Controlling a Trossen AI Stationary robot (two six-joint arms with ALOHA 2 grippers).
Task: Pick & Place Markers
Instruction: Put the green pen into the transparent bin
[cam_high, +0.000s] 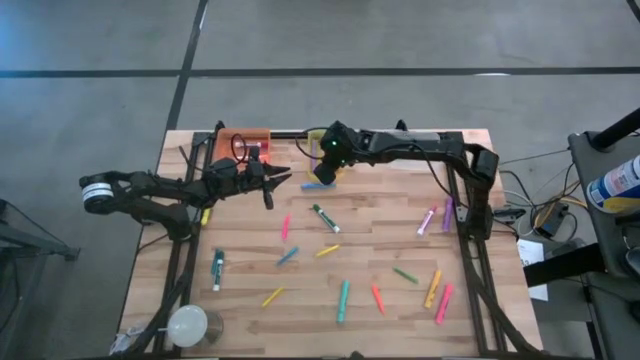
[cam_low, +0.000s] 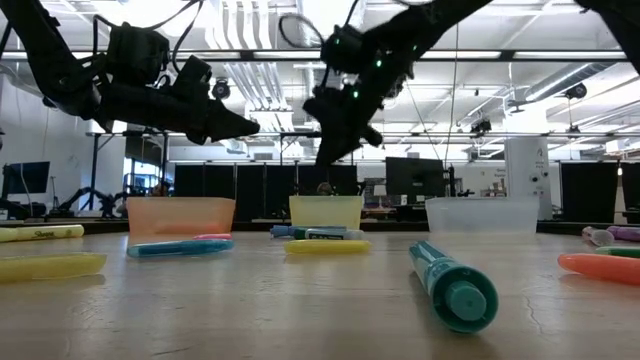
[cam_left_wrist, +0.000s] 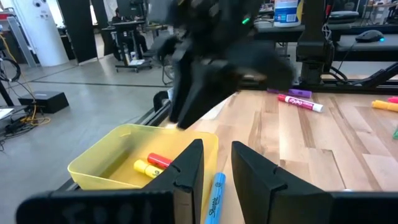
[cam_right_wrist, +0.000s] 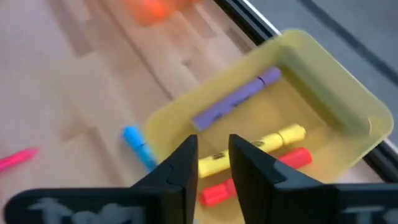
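The right gripper hangs above the yellow bin at the table's upper middle, fingers slightly parted and empty. A purple marker lies inside the bin with yellow and red ones. More markers are scattered across the lower table, and the left gripper, slightly parted and empty, waits beside the bin.

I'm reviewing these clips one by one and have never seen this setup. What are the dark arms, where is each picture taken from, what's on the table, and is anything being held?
Two robot arms work at a wooden table. One picture looks straight down, one looks level across the tabletop, and one comes from each arm's wrist.

Markers lie scattered over the table. At the far edge stand three small bins: orange, yellow and clear.

The right gripper hangs over the yellow bin, which holds purple, yellow and red markers; a blue marker lies just outside it. The left gripper hovers nearby, pointing at that bin. Both show a narrow empty gap; neither holds anything.
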